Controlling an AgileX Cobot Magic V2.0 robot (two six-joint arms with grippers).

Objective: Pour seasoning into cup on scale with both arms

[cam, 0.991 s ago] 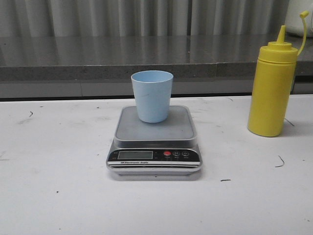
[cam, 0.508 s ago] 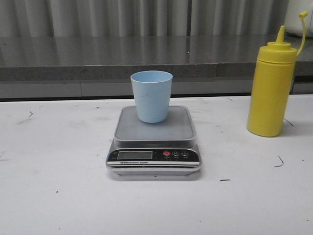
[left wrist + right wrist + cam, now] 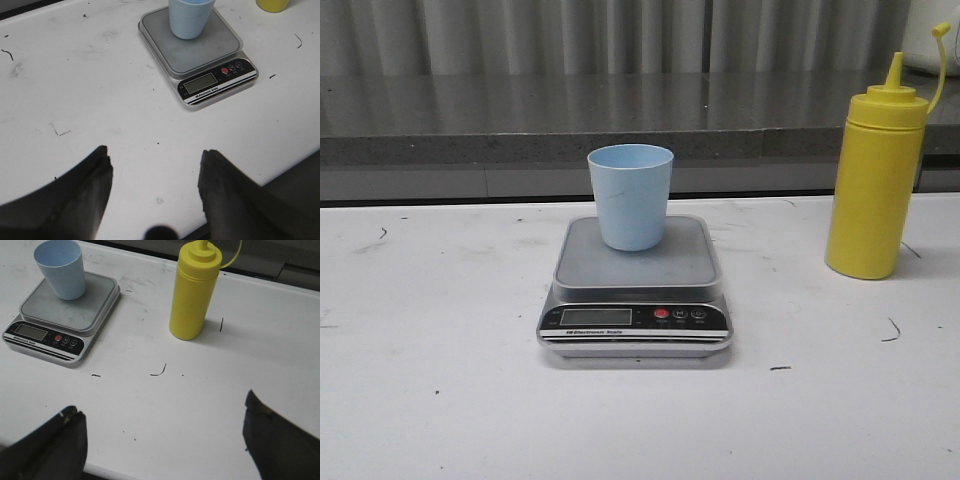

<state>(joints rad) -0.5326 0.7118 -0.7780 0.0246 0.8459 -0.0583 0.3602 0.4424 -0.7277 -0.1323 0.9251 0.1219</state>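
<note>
Near the bench's right edge, the tall yellow plastic squeeze bottle (image 3: pixel 876 180) stands untouched; right hand (image 3: pixel 162 440), fingers apart like the left hand (image 3: pixel 155 185), should grip its middle squarely.

The cup (image 3: pixel 631 196) is pale blue. The bottle (image 3: pixel 875 175) is yellow. The scale (image 3: pixel 635 290) is silver-grey with a black front panel, a red button and a seemingly greyish display.

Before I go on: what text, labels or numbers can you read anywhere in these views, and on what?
"Electronic Scale": white print on the scale's black front panel, under the LCD; small, just legible.
LCD: no digits visible.
Button symbols beside the red button: too small to read.
The cup and the seasoning bottle: no text visible.
</note>
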